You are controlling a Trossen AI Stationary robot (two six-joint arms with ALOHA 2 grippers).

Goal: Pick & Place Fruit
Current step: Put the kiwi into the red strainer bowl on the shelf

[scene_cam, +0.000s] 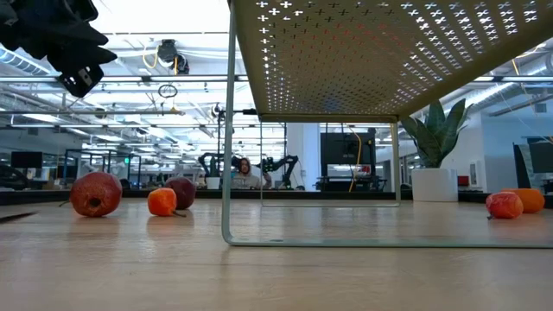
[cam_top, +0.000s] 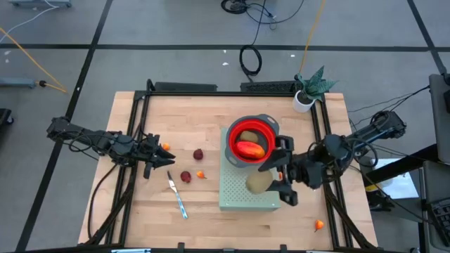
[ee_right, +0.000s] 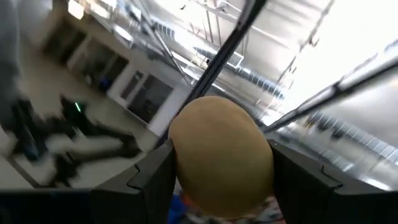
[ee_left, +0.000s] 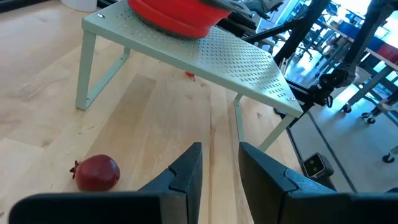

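I hold a brown-green oval fruit (cam_top: pixel 258 183) clamped in the right pincer (cam_top: pixel 280 178) beside the red bowl (cam_top: pixel 230 144), which contains two fruits, while the left pincer (cam_top: pixel 156 160) waits empty, slightly parted, above the remaining table (cam_top: pixel 126 218) fruit.

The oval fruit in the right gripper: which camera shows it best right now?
The right wrist view: the tan oval fruit stands large in the lower middle of the frame, clamped between the right gripper's two fingers. The high view shows it small, over the green perforated stand. The low and left wrist views do not show it.
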